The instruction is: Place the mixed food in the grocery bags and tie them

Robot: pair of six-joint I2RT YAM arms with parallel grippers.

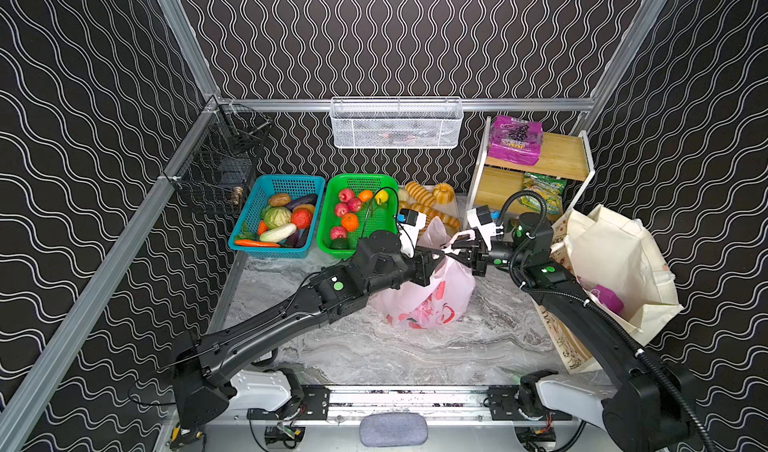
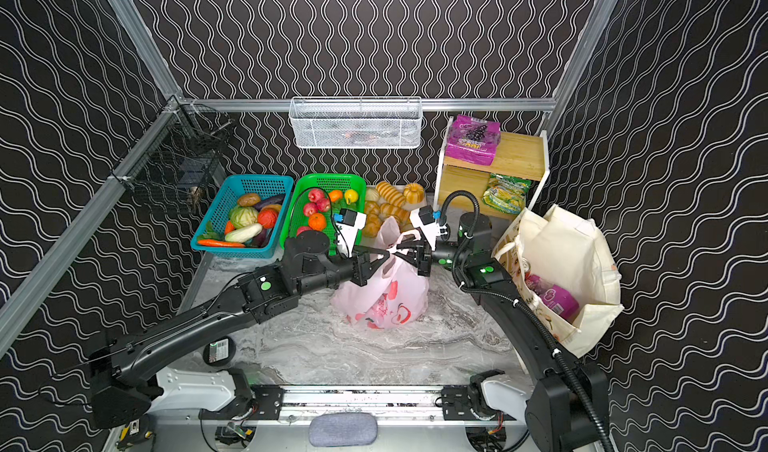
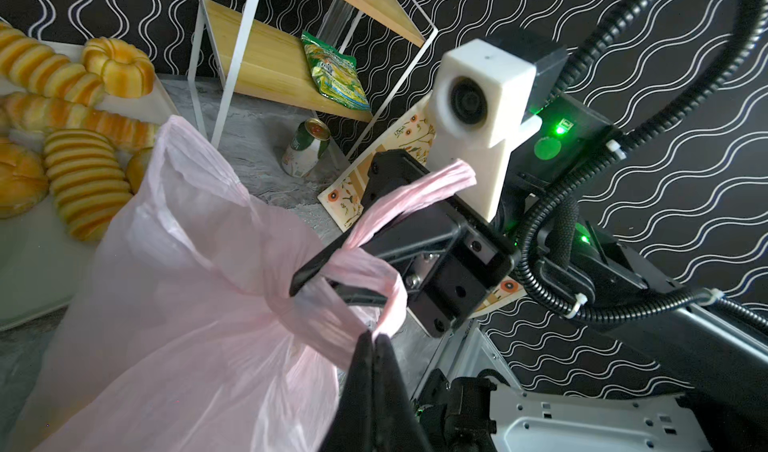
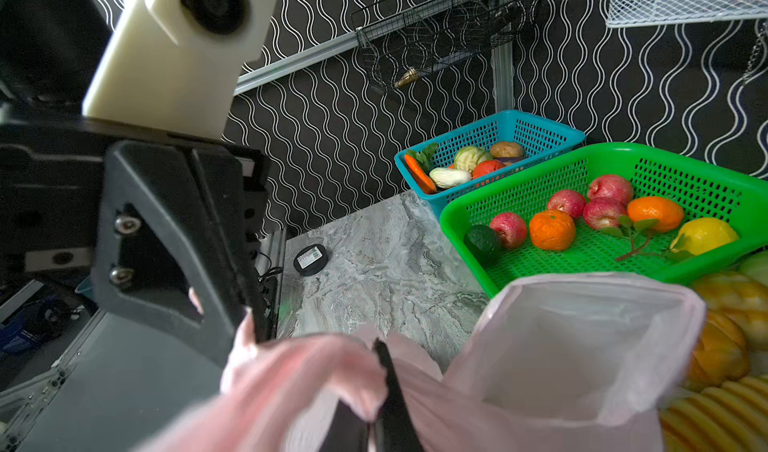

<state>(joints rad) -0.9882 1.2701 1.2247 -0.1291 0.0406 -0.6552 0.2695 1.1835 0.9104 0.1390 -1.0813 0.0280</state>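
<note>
Grey marble tabletop (image 1: 374, 346), wavy-striped black walls (image 1: 395, 34)

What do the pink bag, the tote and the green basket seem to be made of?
Pink bag: thin plastic film, slightly glossy; it is translucent and crumples into fine creases.
Tote: probably woven cotton or canvas, matte cream, with soft folds.
Green basket: rigid moulded plastic, smooth with a slight shine, walls perforated in a regular grid.

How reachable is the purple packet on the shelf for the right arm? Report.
Probably reachable. The right gripper is shut on the pink bag by a handle, opposite the left gripper. The purple packet lies uncovered on the shelf behind that arm, so the way looks free once it lets go.
</note>
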